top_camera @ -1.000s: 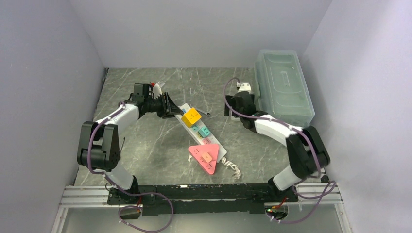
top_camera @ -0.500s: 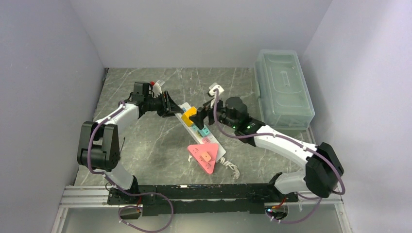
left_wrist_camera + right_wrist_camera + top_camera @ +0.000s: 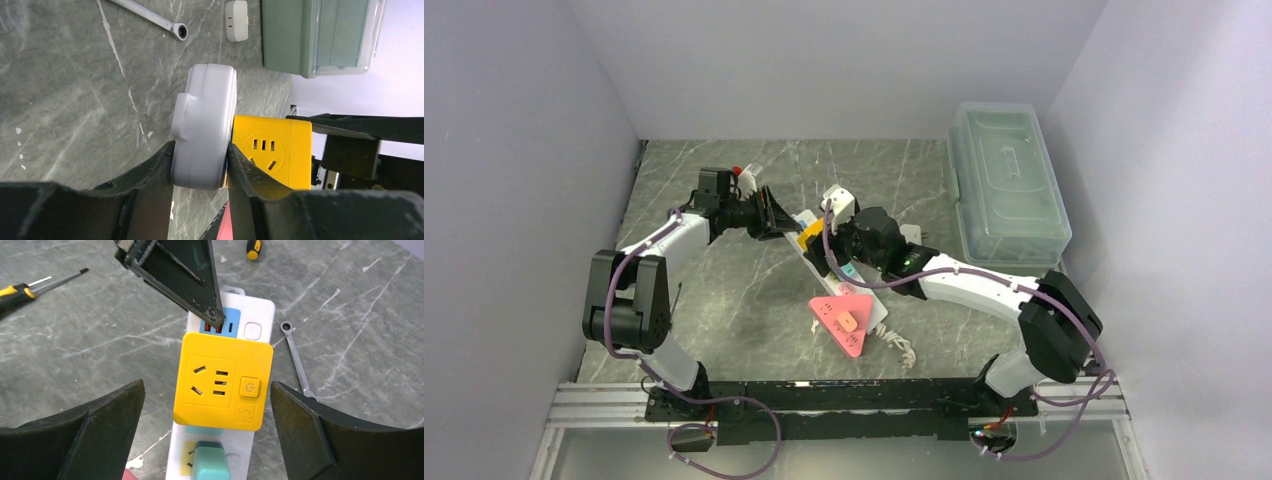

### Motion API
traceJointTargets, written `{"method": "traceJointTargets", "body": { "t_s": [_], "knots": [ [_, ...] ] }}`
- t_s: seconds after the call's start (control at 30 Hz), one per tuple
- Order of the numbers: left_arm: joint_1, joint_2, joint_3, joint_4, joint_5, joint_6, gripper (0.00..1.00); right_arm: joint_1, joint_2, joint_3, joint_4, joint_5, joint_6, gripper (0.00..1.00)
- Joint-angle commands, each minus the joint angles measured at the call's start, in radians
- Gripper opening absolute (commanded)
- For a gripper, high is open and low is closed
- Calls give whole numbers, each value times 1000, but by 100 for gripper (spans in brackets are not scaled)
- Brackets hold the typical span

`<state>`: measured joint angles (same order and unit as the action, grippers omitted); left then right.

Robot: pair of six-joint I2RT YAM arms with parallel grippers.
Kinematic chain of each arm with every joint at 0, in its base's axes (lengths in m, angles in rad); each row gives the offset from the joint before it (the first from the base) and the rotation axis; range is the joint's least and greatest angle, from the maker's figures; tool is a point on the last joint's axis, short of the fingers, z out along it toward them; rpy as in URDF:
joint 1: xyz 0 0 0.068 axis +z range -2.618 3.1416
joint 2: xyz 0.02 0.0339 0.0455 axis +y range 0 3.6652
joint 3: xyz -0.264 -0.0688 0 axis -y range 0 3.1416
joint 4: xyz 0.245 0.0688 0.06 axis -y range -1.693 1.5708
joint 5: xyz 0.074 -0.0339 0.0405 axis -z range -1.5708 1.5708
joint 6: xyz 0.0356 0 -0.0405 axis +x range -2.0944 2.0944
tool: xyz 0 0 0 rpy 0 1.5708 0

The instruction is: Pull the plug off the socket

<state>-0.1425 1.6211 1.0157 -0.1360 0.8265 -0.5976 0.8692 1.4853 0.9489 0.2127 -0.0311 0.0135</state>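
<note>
A flat pink triangle plug point(image 3: 844, 320) sits on the near end of the long, smooth white socket point(image 3: 261, 310), which lies slanted in the middle of the table point(image 3: 724, 300). Next, the right jaws stand wide on both sides of a square yellow plug point(image 3: 223, 381). The left jaws pinch the socket's round far end. The table is grey, streaky stone. A see-through plastic box point(image 3: 1007, 175) stands far right by pale walls point(image 3: 824, 60).

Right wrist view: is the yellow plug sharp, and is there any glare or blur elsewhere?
Right wrist view: yellow plug sharp, evenly lit, no glare; the dark fingers at the bottom look soft. Left wrist view: white socket end bright, edges clear. Top view: even light, faint shadows.
</note>
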Motion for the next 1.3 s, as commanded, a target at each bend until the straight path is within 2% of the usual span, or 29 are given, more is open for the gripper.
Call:
{"method": "traceJointTargets", "body": {
  "t_s": [0.0, 0.27, 0.33, 0.43, 0.53, 0.67, 0.8, 0.93, 1.0, 1.07, 1.27],
  "knots": [
    [4, -10, 17, 78, 29, -2, 0, 1, 24, -5, 91, 59, 4, 99],
    [4, 3, 17, 90, 37, -10, 0, 1, 35, -35, 174, 79, 44, 97],
    [4, 6, 17, 92, 37, -11, 0, 1, 46, -37, 202, 64, 64, 93],
    [4, 11, 16, 99, 39, -16, 0, 1, 68, -26, 223, 56, 88, 80],
    [3, 13, 14, 106, 45, -22, 0, 1, 97, -12, 222, 48, 93, 73],
    [3, 13, 15, 108, 46, -25, 0, 1, 127, -28, 235, 56, 105, 72],
    [3, 13, 14, 108, 46, -25, 0, 1, 128, -49, 260, 51, 113, 59],
    [3, 14, 15, 108, 47, -27, 0, 1, 106, -85, 301, 48, 115, 54],
    [2, 17, 15, 108, 47, -26, 0, 1, 95, -101, 319, 44, 116, 45],
    [1, 19, 14, 106, 45, -27, 0, 1, 82, -115, 337, 36, 112, 31],
    [-6, 20, 15, 101, 39, -22, 0, 3, 74, -116, 326, 36, 99, 4]
  ]
}}
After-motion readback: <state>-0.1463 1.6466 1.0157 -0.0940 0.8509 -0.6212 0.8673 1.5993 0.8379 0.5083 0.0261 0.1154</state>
